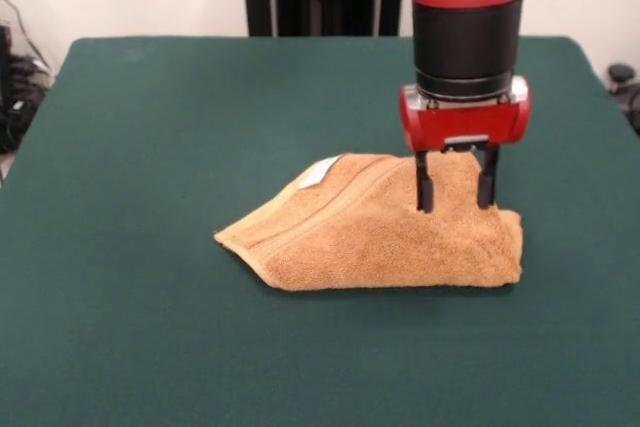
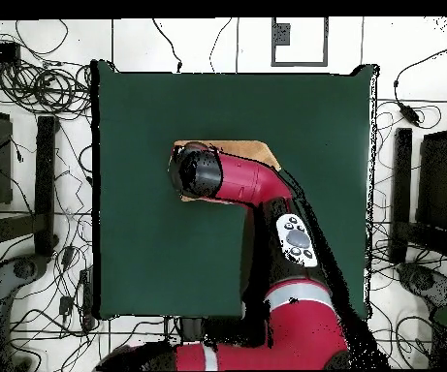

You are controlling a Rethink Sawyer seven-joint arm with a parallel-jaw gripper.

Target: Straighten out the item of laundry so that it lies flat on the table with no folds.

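The bench [image 1: 130, 147] is carrying a single towel [image 1: 380, 237], which is lying a little off centre, away from the robot, and is still doubled over: a thick rolled fold is running along its near edge in the front view, and the border bands are converging toward a pointed corner at the picture's left. The arm [image 2: 256, 184] is reaching out over the cloth, hiding most of it from above. The tool [image 1: 457, 187] is standing upright over the far right part of the towel with its two fingers [image 1: 425, 187] apart, their tips hovering some centimetres above the pile; nothing is clamped between them. For a clean grasp, the fingers are best closing on the top layer only, near a free edge or corner, not across the whole doubled thickness, since pinching both layers would likely drag the bundle instead of opening it. A lift and a pull away from the fold, kept low, is probably the safest way to spread it. The white tag [image 1: 321, 171] is marking the far left corner.
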